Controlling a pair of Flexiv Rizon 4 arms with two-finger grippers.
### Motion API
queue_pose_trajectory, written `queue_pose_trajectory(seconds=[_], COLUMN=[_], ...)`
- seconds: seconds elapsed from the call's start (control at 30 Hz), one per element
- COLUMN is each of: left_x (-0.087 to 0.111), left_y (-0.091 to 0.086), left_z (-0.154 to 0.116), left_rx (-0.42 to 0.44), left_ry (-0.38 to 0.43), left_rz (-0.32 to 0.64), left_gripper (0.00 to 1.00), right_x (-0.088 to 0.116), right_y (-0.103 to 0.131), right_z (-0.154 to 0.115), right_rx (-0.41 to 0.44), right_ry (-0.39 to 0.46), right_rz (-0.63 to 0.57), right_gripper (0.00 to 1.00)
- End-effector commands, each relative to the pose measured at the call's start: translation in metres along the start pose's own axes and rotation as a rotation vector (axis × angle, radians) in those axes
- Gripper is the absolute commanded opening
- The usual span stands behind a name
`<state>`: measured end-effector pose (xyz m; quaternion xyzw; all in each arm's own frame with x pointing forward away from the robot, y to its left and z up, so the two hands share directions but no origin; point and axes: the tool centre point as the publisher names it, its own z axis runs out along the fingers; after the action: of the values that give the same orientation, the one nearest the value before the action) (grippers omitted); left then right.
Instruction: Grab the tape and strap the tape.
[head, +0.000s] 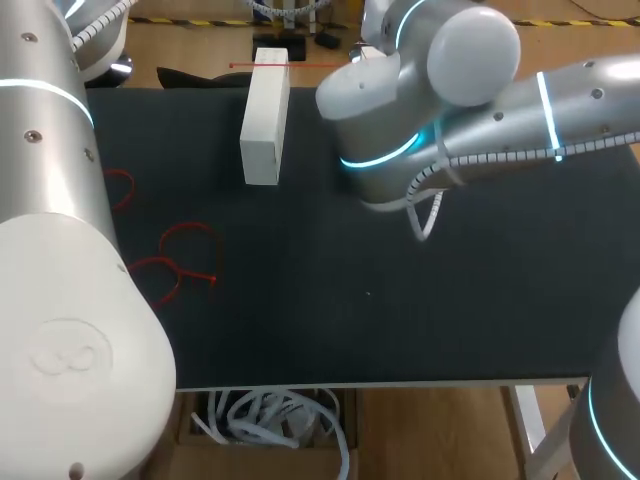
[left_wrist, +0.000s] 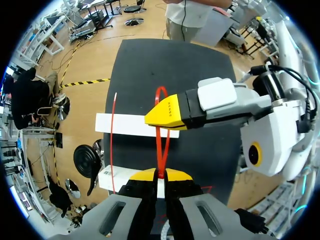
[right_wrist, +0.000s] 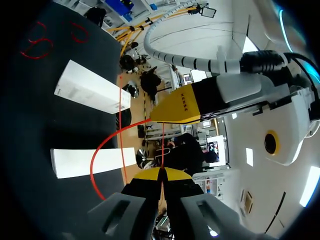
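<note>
Head view: my right arm hides both end effectors. A white block lies on the black tabletop, a thin red strand crosses above its far end, and loose red loops lie near the left edge.

Left wrist view: the left end effector is pressed together, pinching the foot of the red tape, whose narrow loop rises past the right end effector just ahead.

Right wrist view: the right end effector pinches the tape too, and the tape arcs away beside the left end effector
</note>
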<state>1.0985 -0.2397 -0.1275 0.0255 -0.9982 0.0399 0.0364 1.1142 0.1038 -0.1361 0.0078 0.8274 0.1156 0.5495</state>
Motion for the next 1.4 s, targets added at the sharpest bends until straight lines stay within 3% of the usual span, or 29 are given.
queue_pose_trajectory(seconds=[0.03,1.4], left_x=[-0.0016,-0.0016], left_y=[-0.0012,-0.0012], left_z=[-0.0013,-0.0013], left_rx=[-0.005,-0.005], left_ry=[0.005,0.005], left_rz=[-0.001,-0.001], left_gripper=[0.0,0.0], right_x=[-0.0012,0.0004], right_y=[0.0,0.0016], right_z=[0.0007,0.0005], right_rx=[0.009,0.015], right_ry=[0.008,0.012], right_rz=[-0.003,-0.001], right_gripper=[0.0,0.0])
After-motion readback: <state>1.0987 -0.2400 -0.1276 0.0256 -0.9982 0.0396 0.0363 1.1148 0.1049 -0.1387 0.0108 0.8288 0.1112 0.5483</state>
